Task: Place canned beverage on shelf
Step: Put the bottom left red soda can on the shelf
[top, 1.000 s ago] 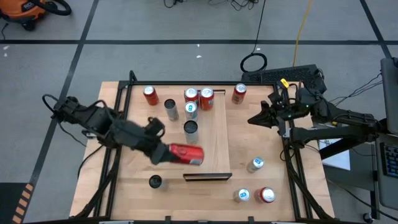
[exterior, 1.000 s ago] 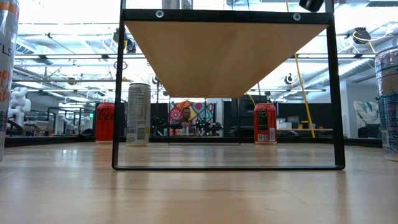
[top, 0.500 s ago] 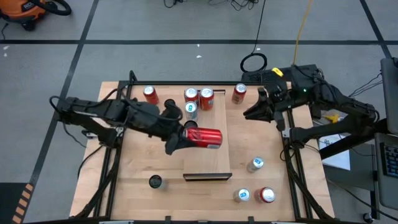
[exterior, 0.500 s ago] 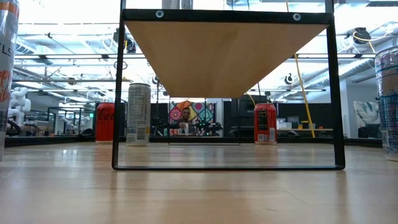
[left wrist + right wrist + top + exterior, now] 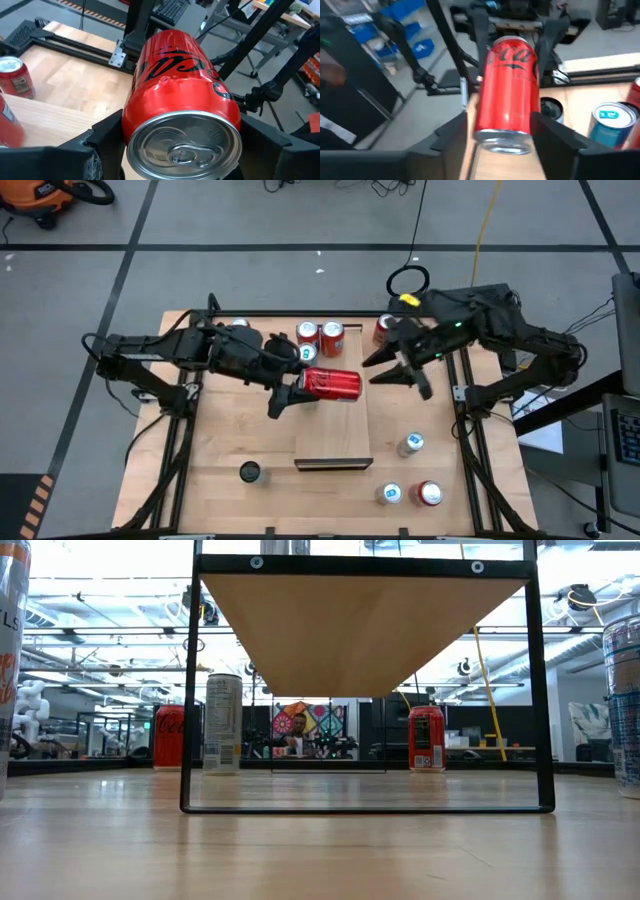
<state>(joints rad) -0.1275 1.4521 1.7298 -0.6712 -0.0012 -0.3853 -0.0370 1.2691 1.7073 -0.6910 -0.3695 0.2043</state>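
Now the red can goes from one arm to the other, over the shelf (image 5: pixel 335 415).

The left gripper (image 5: pixel 293 391) pinches the red can (image 5: pixel 331 384) lying sideways in the air. The right gripper (image 5: pixel 392 366), fingers spread, is near its far end. It should close around the can squarely before the left lets go. Standing cans (image 5: pixel 318 337) crowd the shelf's back end, so aim for the bare part.

Grey concrete floor (image 5: pixel 250 220) crossed by dark taped lines. Orange shop vacuum (image 5: pixel 45 195) at one corner. Yellow cable (image 5: pixel 487 220) and black coiled cable (image 5: pixel 408 280) on the floor. Bright ceiling strip lights (image 5: pixel 110 585) across an open workshop; multicoloured wall panel (image 5: pixel 305 720) behind.
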